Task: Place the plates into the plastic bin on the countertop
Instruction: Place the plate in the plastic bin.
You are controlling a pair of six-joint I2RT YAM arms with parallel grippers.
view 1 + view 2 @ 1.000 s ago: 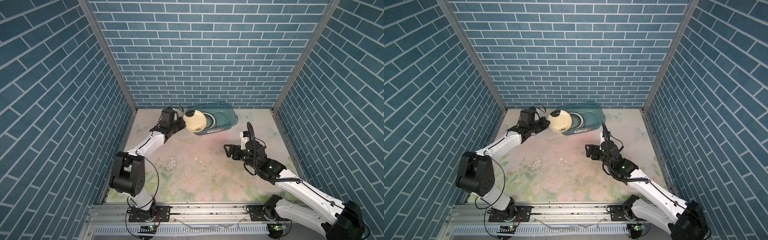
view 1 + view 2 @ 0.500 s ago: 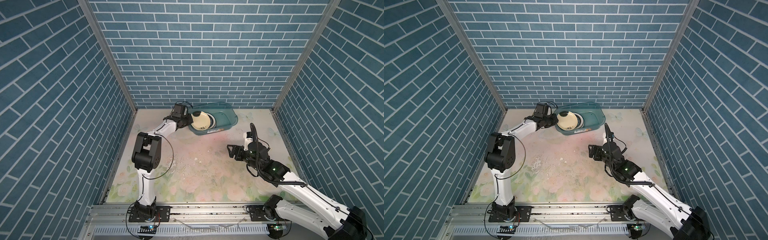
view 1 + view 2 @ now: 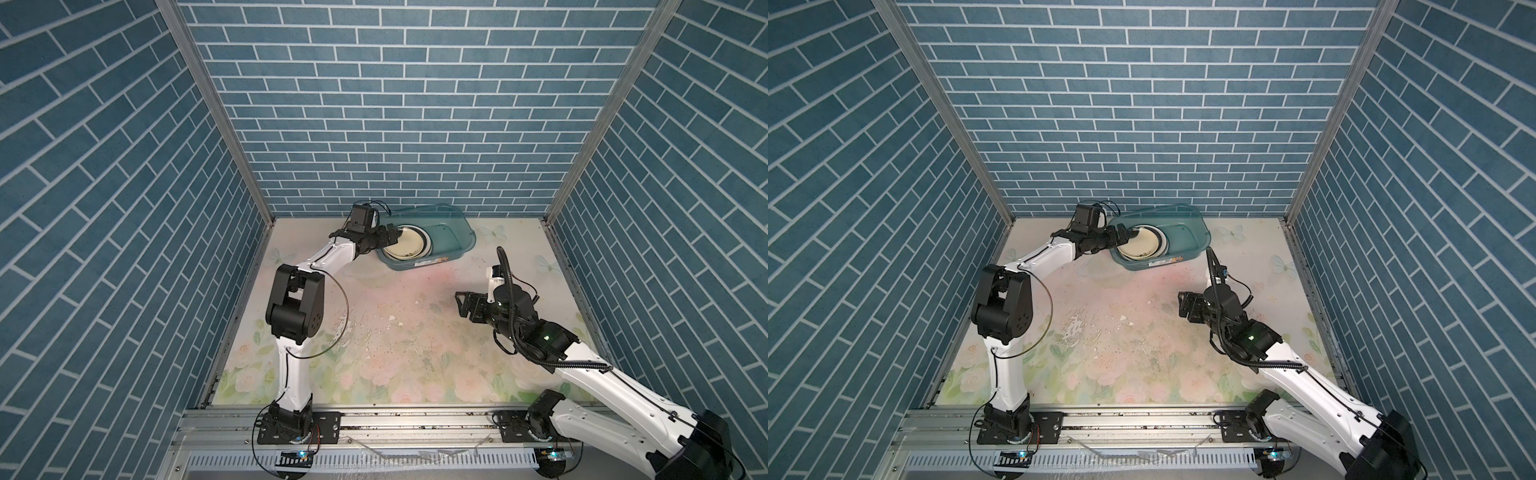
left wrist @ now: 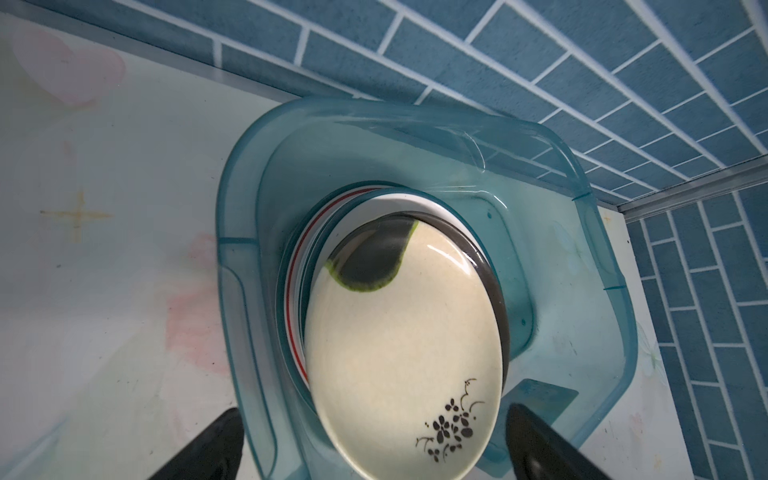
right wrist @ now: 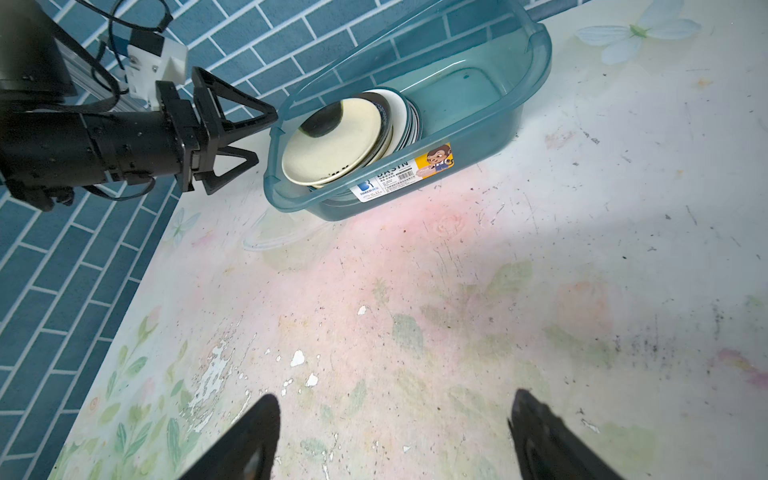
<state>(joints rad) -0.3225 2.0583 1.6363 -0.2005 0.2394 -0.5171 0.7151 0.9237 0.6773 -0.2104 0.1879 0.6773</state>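
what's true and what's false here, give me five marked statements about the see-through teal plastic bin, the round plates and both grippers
1. A cream round plate with a dark patch and black flower sprig tops the stack in the translucent teal plastic bin. True.
2. The left gripper is shut on that plate. False: its jaws stand open at the bin's end, and the plate lies free.
3. The right gripper is open and empty above the floral-printed countertop. True.
4. Plates lie on the countertop outside the bin. False: every plate seen is in the bin.
5. The bin's sticker shows a cartoon monkey. True.
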